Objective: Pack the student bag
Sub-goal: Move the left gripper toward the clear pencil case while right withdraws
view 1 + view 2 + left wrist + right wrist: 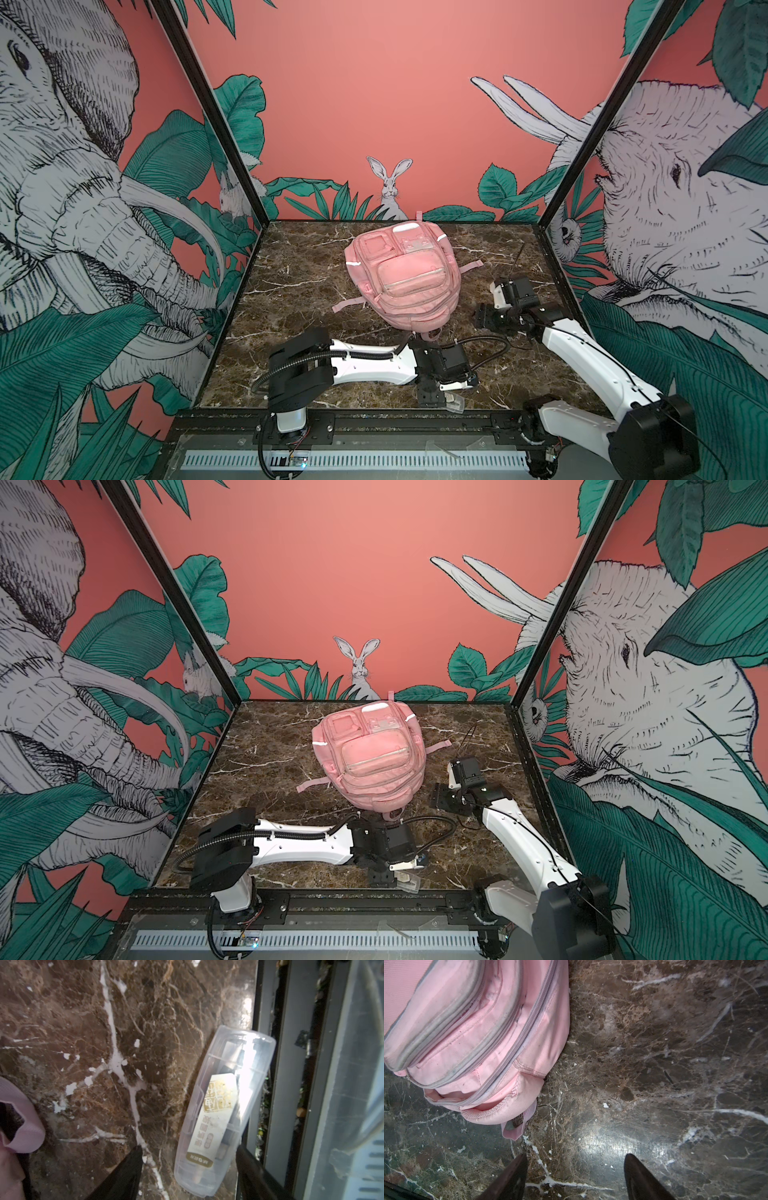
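Top views, bag: in both top views the student bag (401,276) (368,756) lies pockets-up about mid-surface (291,299). Its long axis runs far to near with a slight tilt, and the carry loop (513,1128) is at its near end.
Bag zips: those I can see look closed, so I judge the packing has hardly begun.
Right jaws: spread wide and empty over bare surface, just right of the bag's near corner (473,1032).
Clear case: a see-through plastic case (224,1109) (455,402) with a printed label inside lies at the near edge of the surface. It is nearer than the bag's loop end and apart from it.
Case axis: it runs nearly along the near edge, left to right and a little skewed. From my left jaws that is straight ahead, so they would close across its short width.
Left jaws: parted, straddling the case's left end and gripping nothing. One tip sits close against the case's side by the rail (278,1084); the other stands off with a gap.
Nearer arm: my left for the case, my right for the bag.
What the move turns on: the case is off-centre between my left jaws, towards the rail side. I judge that closing now would slide it before it is pinched, unless I shift towards the rail first.
Risk: the smooth, hard shell could skid out along its own length.
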